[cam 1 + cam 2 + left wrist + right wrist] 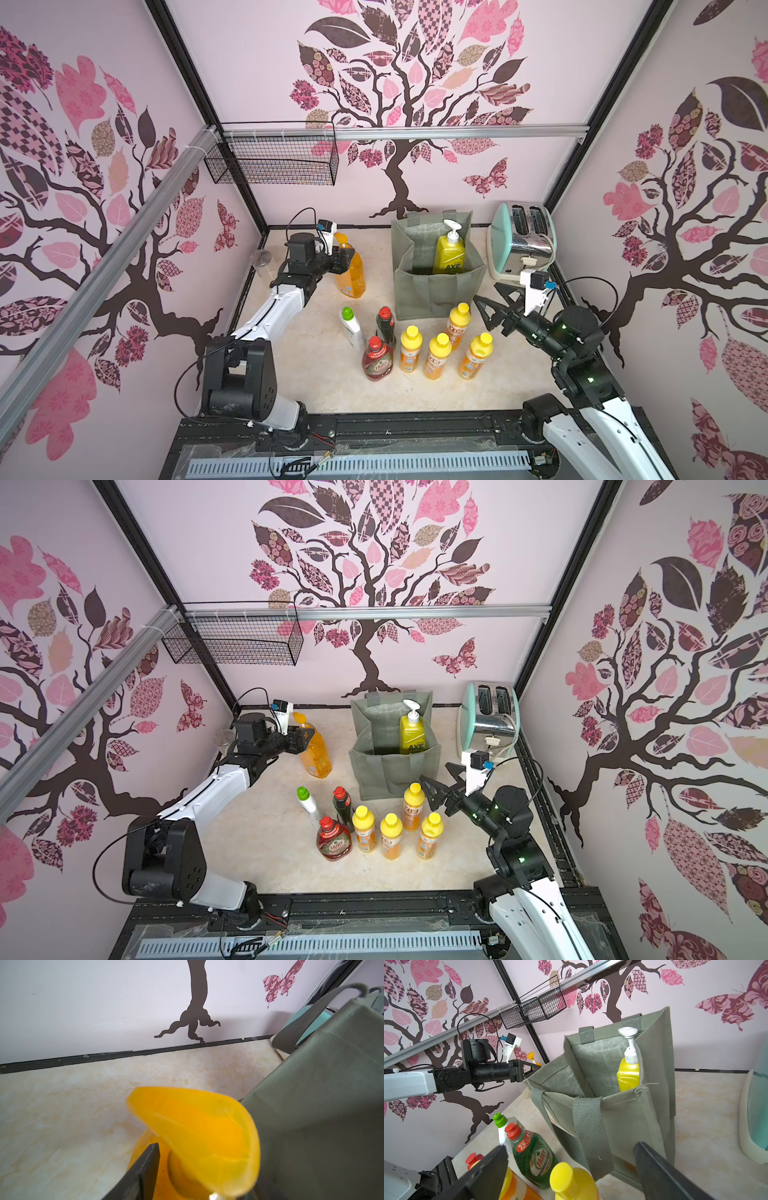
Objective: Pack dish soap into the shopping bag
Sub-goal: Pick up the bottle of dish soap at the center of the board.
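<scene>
**Top views.** Found left pincer [347, 257] set about the neck of one tall orange plastic pump bottle [352, 282], upright on the cream marbled bench [311, 374] near the boxy grey-green fabric shopping bag [432, 291]. Could not tell whether clamped. Judged best to grip squarely under the pump head, lift straight and clear the bag's rim before lowering.

Counted:
- one yellow "AXE" pump bottle [449, 253], inside the bag
- four small orange yellow-capped bottles [437, 357]
- one red Fairy bottle [377, 361]
- one dark red-capped bottle [385, 324]
- one white green-capped bottle [351, 326]

**Left wrist.** Saw one dark finger [145, 1167] at the neck, beneath the pump head [197, 1130].

**Right wrist.** Saw right pincer [571, 1145] spread wide, empty, near the bag.
</scene>
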